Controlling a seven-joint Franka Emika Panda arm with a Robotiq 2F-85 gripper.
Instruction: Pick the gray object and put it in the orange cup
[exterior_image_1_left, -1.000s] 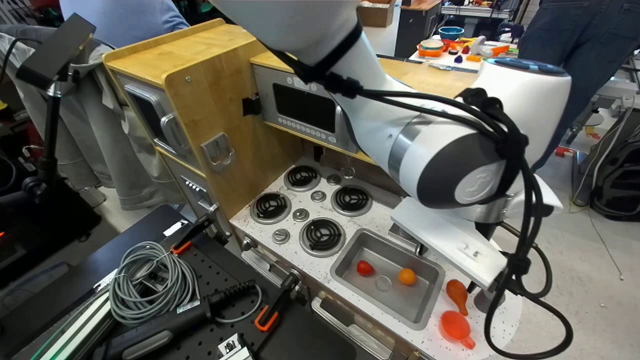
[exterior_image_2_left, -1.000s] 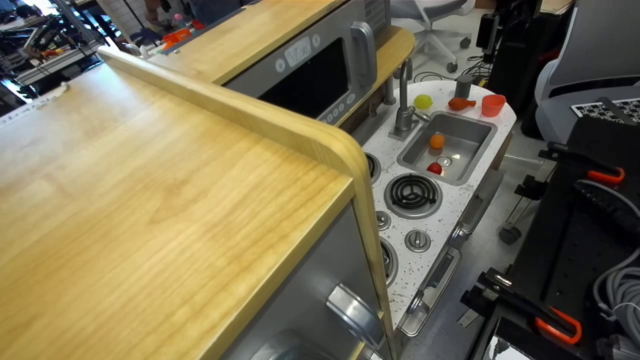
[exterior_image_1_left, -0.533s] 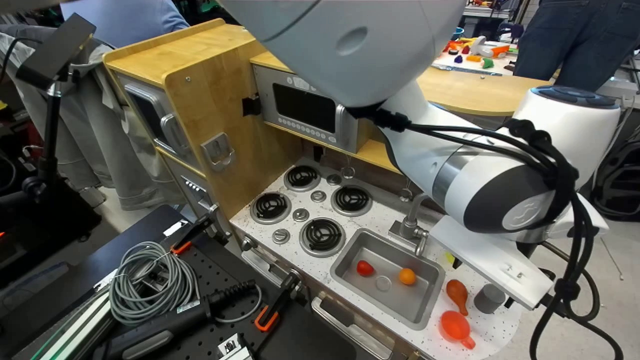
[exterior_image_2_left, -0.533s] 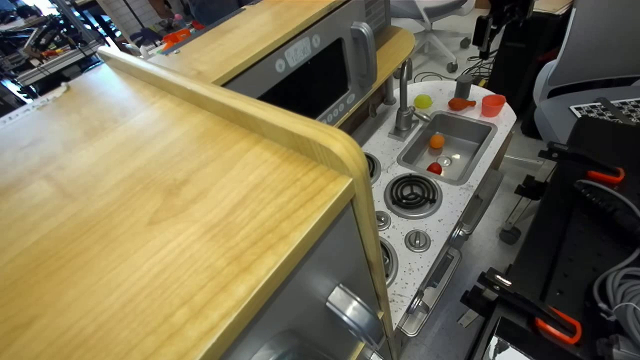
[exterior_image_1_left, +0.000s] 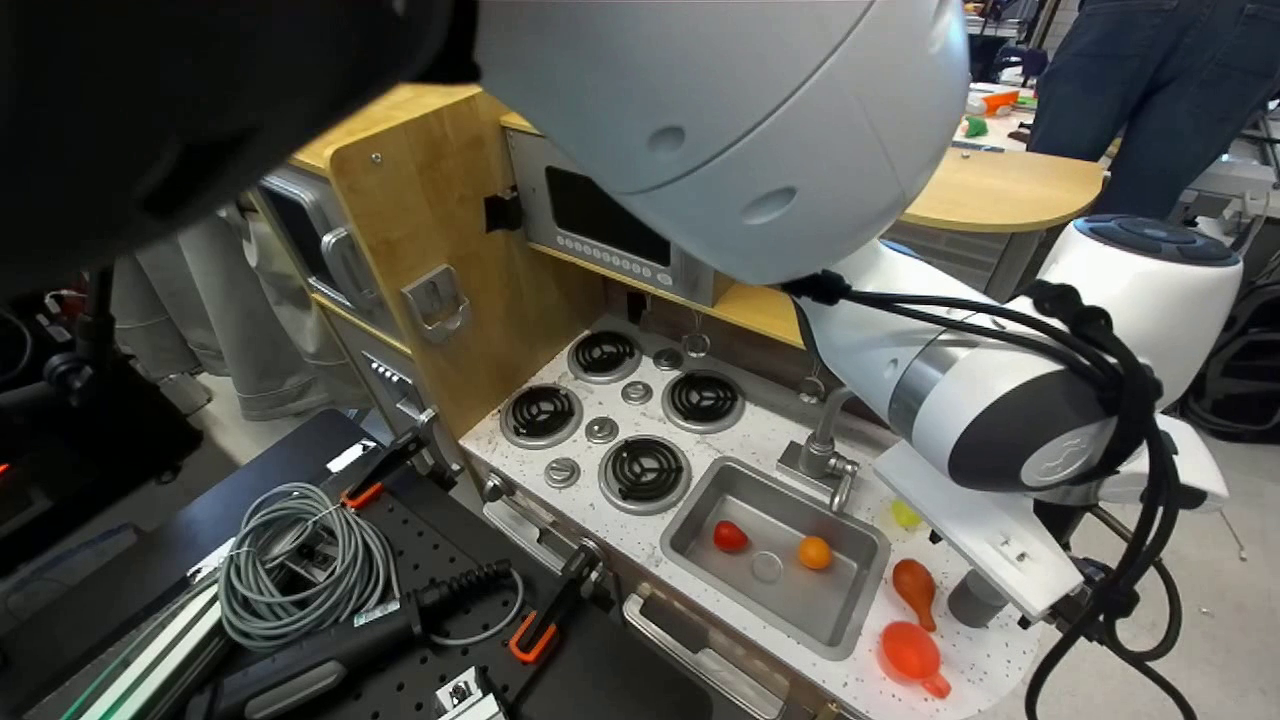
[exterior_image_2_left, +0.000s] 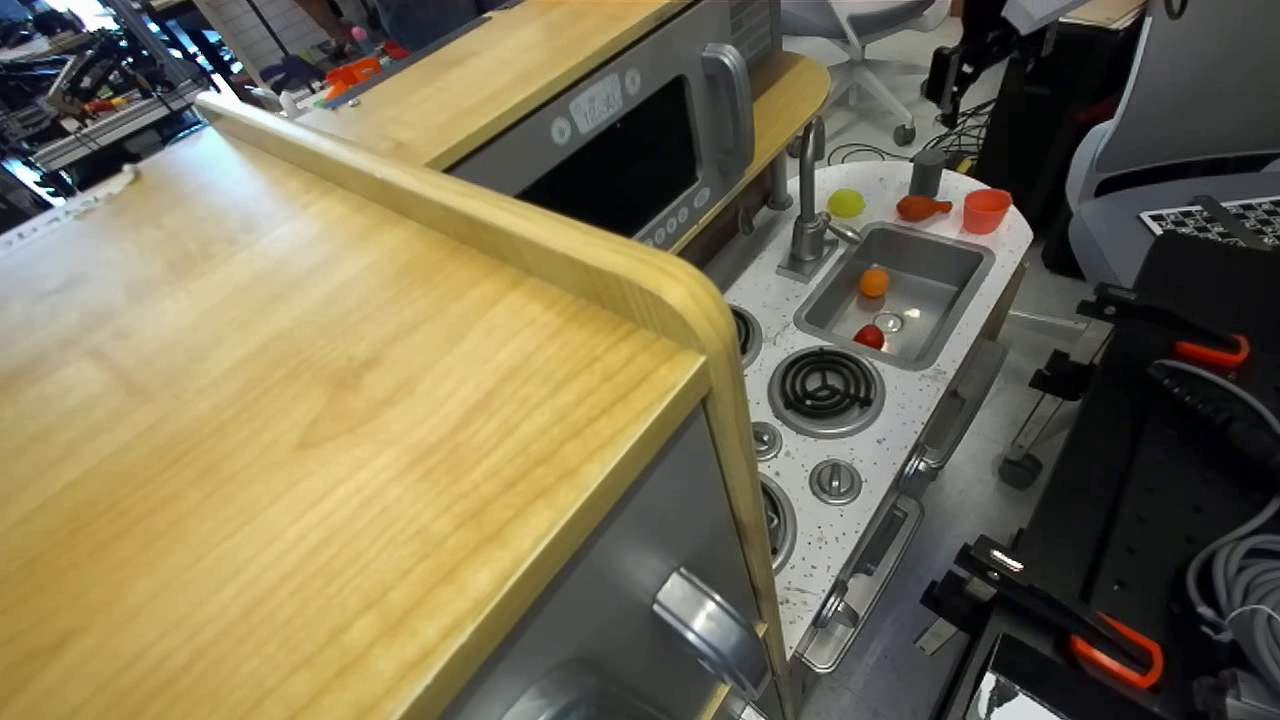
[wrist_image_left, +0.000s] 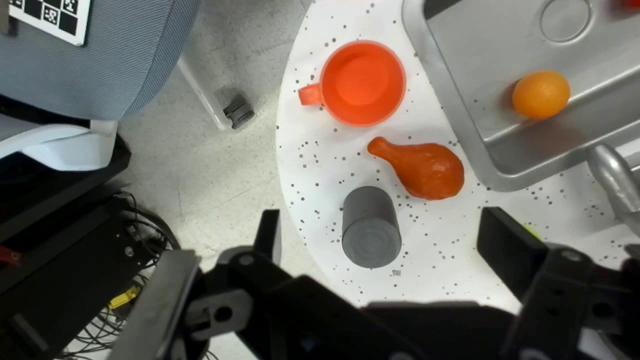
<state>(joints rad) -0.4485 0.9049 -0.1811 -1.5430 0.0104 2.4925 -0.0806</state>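
Note:
The gray object is a dull dark-gray cylinder (wrist_image_left: 371, 227) standing on the white speckled counter in the wrist view. It shows in both exterior views (exterior_image_2_left: 927, 173), partly covered by the arm's white plate in one (exterior_image_1_left: 975, 600). The orange cup (wrist_image_left: 362, 82) stands upright and empty, its handle toward the counter edge; it is also in both exterior views (exterior_image_1_left: 910, 653) (exterior_image_2_left: 986, 211). My gripper (wrist_image_left: 389, 234) is open and empty above the counter, the cylinder between the finger lines but apart from them. In an exterior view the gripper (exterior_image_2_left: 945, 85) hangs above and beyond the cylinder.
An orange-brown drumstick toy (wrist_image_left: 425, 167) lies between cylinder and cup. A yellow-green toy (exterior_image_2_left: 846, 203) sits near the faucet (exterior_image_2_left: 808, 215), mostly hidden by a finger in the wrist view. The sink (exterior_image_1_left: 700, 550) holds an orange ball (exterior_image_1_left: 814, 553) and a red toy (exterior_image_1_left: 730, 537).
The arm has swung right in an exterior view, uncovering the faucet and yellow-green toy, then lowered slightly. The gripper has come nearer the counter's far end. The toys and cup have not moved.

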